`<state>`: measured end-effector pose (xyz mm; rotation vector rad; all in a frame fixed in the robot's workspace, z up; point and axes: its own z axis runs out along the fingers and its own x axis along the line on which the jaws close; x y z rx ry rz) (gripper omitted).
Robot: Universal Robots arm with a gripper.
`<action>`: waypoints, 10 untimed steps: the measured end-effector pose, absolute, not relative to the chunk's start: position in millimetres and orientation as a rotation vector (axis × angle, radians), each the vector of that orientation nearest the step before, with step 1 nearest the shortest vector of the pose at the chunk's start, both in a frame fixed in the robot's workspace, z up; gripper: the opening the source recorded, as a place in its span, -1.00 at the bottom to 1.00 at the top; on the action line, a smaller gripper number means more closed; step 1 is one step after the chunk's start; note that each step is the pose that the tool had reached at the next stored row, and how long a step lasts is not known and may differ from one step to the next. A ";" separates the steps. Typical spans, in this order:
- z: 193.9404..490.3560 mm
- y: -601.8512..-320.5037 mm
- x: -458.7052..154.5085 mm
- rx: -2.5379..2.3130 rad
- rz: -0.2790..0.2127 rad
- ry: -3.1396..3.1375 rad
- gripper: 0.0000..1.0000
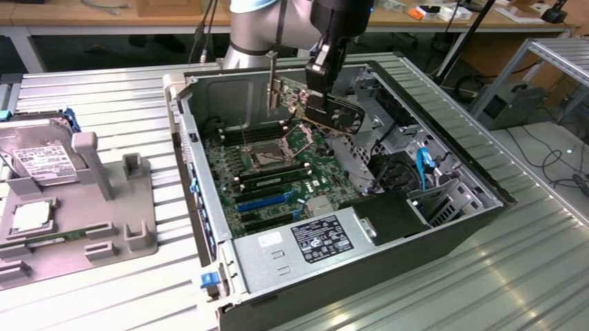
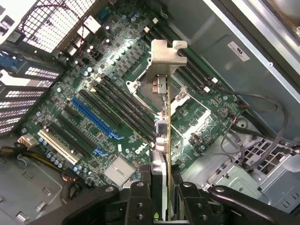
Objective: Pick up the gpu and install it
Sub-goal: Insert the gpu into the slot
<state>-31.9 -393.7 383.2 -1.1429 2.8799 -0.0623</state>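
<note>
gpu [image 2: 165, 65] clamped between fingers [image 2: 139, 202]; above motherboard [image 2: 70, 98]

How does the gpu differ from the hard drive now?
The gpu is clamped in the gripper over the motherboard; the hard drive rests in the grey fixture outside the case. The gpu is a thin dark card; the hard drive is boxy and silver with a white label. Both are rectangular.

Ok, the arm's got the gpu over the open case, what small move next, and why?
Probably shift the gpu toward the long blue slot: the gripper holds it in the air over the CPU socket, not above that slot.
</note>
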 end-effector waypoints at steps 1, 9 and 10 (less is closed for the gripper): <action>383.2 -393.7 -31.9 -1.165 -0.062 2.871 -0.46; 383.2 -393.7 -31.9 -1.318 -0.058 2.802 -0.46; 383.2 -393.7 -31.9 -1.331 -0.058 2.795 -0.46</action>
